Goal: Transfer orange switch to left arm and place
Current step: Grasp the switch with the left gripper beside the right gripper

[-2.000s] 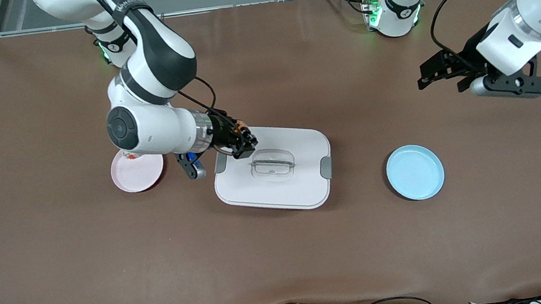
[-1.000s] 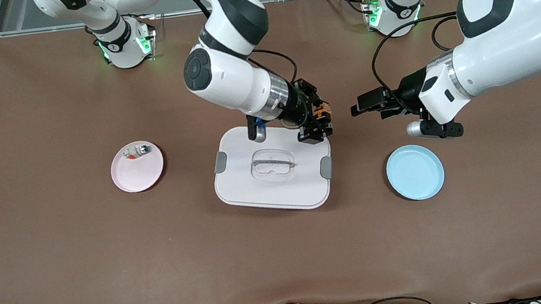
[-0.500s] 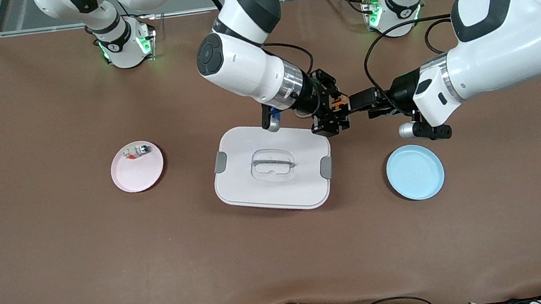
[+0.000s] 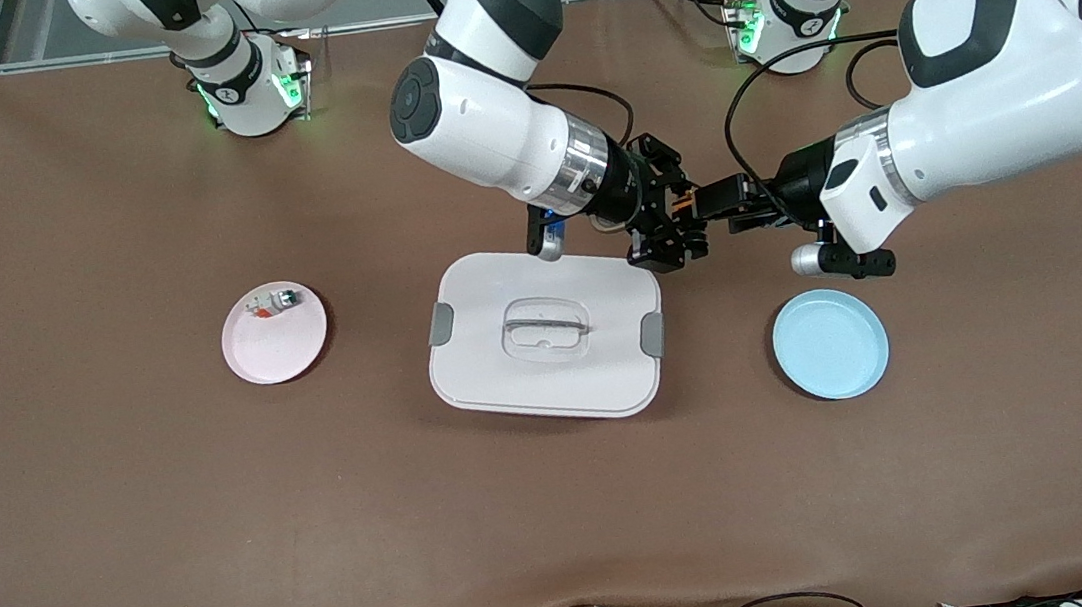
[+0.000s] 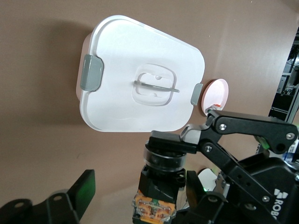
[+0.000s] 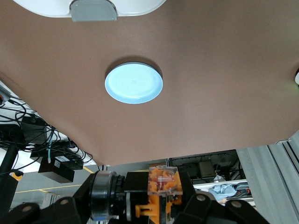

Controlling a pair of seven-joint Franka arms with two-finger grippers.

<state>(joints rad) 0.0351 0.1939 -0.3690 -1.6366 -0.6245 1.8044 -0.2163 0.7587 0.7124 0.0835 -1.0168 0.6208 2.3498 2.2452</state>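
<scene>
On the pink plate (image 4: 274, 333) at the right arm's end sits a pale switch with a green cap (image 4: 274, 301). The white box (image 4: 544, 335) sits mid-table. Just off its corner, up in the air, the right gripper (image 4: 685, 220) is clenched on the orange switch (image 4: 688, 205). The left gripper (image 4: 704, 209) is right up against it, can't tell if it's gripping. The blue plate (image 4: 830, 344) sits at the left arm's end.

Glossy white arms (image 4: 983, 111) with black joint sections, black cables, green-lit bases.
</scene>
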